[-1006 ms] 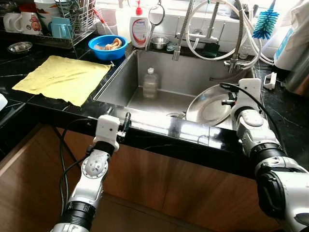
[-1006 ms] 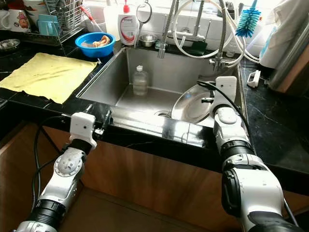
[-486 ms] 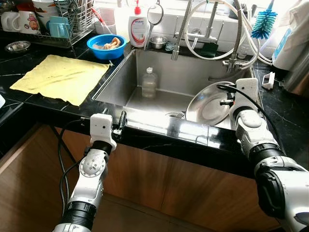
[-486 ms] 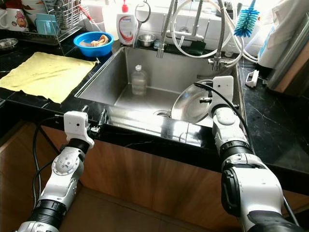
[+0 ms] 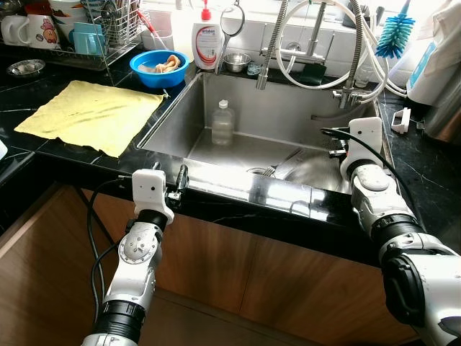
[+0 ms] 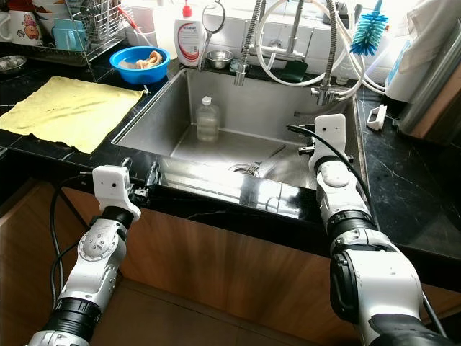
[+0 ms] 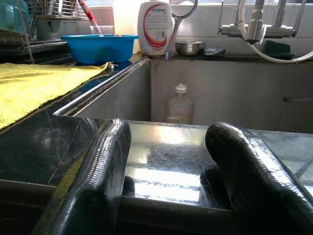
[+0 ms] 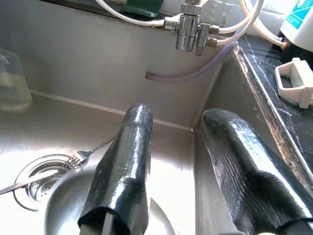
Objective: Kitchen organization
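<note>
My right gripper (image 8: 178, 115) hangs open inside the steel sink (image 5: 180, 115) near its right wall, with nothing between its fingers. Just below it a shiny steel plate (image 8: 58, 210) lies low on the sink floor (image 5: 313, 171). A fork (image 8: 73, 161) rests with its tines by the drain (image 8: 29, 183). A clear plastic bottle (image 5: 223, 124) stands upright at the sink's back left. My left gripper (image 7: 168, 129) is open at the counter's front edge (image 5: 181, 179), in front of the sink, touching nothing.
A yellow cloth (image 5: 90, 115) is spread on the black counter to the left. Behind it are a blue bowl (image 5: 160, 68), a soap bottle (image 5: 207, 43) and a dish rack (image 5: 101, 36). Faucet hoses (image 5: 317, 72) arch over the sink; a blue brush (image 5: 395, 36) stands at the back right.
The steel plate, which my right gripper held up at a tilt, now lies low on the sink floor. The left gripper has shifted slightly left along the counter edge.
</note>
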Tool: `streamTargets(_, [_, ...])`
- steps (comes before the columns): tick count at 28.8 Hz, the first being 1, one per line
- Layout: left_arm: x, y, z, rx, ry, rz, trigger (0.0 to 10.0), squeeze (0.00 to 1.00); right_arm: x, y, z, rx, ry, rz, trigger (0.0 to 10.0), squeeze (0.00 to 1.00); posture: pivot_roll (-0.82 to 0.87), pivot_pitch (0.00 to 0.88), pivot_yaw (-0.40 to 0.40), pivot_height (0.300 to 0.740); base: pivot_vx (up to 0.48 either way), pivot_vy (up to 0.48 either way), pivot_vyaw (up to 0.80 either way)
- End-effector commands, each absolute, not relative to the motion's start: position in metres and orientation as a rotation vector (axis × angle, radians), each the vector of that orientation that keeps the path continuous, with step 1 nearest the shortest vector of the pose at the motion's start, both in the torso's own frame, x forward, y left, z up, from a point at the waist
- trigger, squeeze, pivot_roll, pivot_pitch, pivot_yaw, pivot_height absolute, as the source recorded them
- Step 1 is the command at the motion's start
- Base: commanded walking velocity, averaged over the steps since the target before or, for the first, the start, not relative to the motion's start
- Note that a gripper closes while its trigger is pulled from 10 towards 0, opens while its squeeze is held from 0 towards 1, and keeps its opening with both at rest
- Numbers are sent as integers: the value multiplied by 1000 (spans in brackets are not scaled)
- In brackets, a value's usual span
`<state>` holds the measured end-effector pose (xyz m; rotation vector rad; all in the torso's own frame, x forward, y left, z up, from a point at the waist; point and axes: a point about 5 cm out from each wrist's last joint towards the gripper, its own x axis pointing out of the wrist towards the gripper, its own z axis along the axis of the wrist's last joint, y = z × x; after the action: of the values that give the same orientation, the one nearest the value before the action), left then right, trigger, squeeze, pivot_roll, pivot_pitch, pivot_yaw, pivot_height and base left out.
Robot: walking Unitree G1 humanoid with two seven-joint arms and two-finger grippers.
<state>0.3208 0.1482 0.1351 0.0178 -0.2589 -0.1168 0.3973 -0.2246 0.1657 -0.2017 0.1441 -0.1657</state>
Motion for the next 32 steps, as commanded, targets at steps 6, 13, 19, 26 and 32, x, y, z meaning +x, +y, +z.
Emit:
streamTargets(6, [319,156,128,13,-213,-85,10000,0,397,-226,168,-216,109,-172,10000,1000,57,0,-67,740,0,0,0])
streamTargets(13, [322,151,137,0,-241,-90,10000,0,390,-219,175,-256,-45,-160,10000,0,40,0,-63,740,0,0,0])
streamTargets(19, [326,147,149,-5,-275,-110,10000,0,358,-220,184,-242,-214,-225,10000,0,15,0,-52,740,0,0,0])
streamTargets(26, [329,140,158,20,-312,-145,10000,0,316,-194,191,-179,-361,-131,10000,0,-17,0,-36,740,0,0,0])
streamTargets(32, [326,140,165,18,-338,-142,10000,0,293,-186,182,-142,-315,-131,10000,0,-15,0,-43,740,0,0,0])
